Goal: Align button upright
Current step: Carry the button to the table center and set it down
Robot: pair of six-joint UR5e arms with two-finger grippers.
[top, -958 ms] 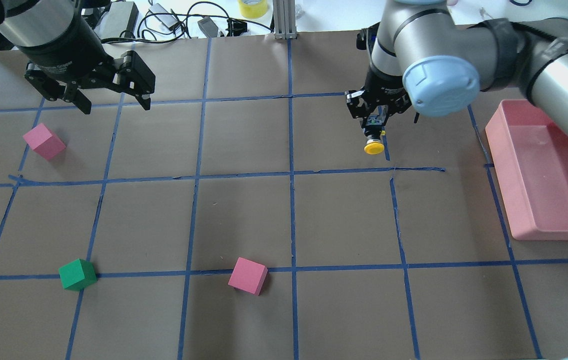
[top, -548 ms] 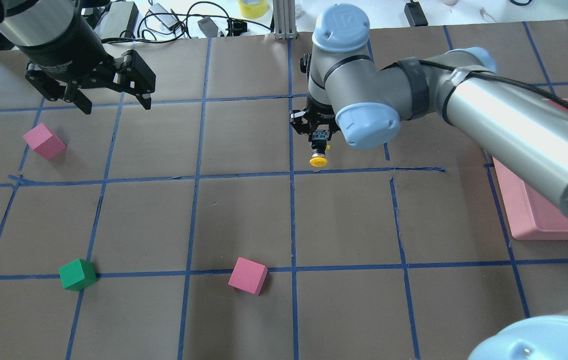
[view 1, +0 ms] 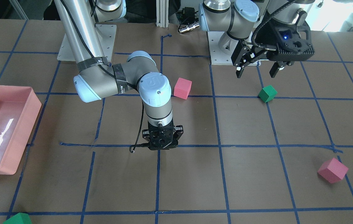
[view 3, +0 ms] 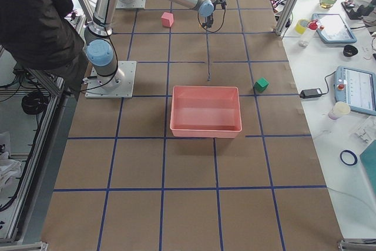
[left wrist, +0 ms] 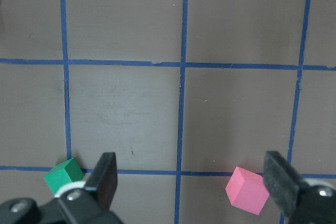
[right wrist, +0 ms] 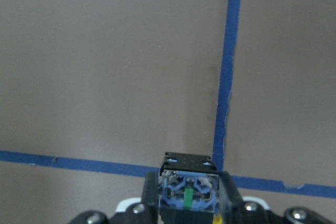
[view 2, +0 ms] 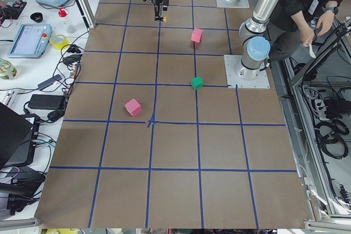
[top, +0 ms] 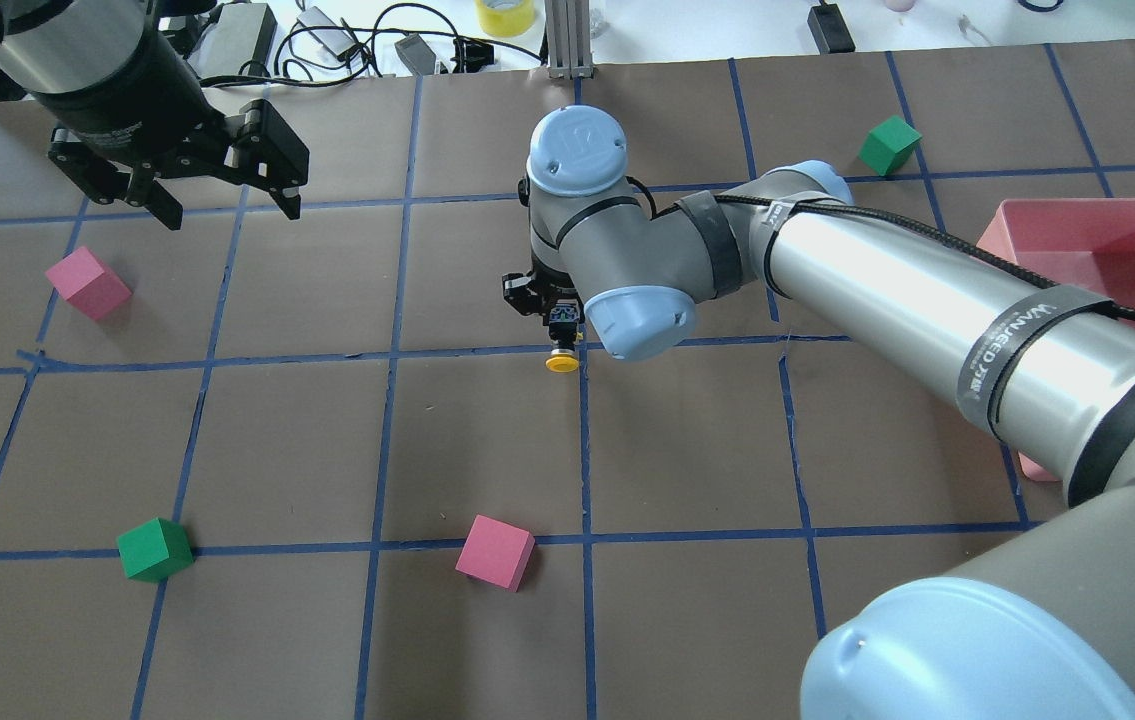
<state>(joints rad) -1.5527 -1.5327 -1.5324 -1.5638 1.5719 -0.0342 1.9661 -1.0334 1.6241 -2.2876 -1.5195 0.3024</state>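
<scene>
The button [top: 561, 352] hangs in my right gripper [top: 561, 326], which is shut on its black body. Its yellow cap points down toward the table and its whitish terminal base faces the right wrist camera [right wrist: 188, 188]. It hangs just above a crossing of blue tape lines near the table's middle. It also shows in the exterior left view [view 2: 159, 18]. In the front-facing view the right gripper [view 1: 162, 143] hides the button. My left gripper [top: 232, 210] is open and empty, high over the far left of the table; its open fingers [left wrist: 105, 174] frame the left wrist view.
A pink cube [top: 87, 283] lies at the left, a green cube [top: 155, 549] at the near left, a pink cube [top: 495, 551] at the near middle, and a green cube [top: 889, 144] at the far right. A pink tray [top: 1097, 206] stands at the right, partly behind my right arm.
My right arm has swung left with the button, from the right of the table to the middle tape crossing. The left gripper has not moved.
</scene>
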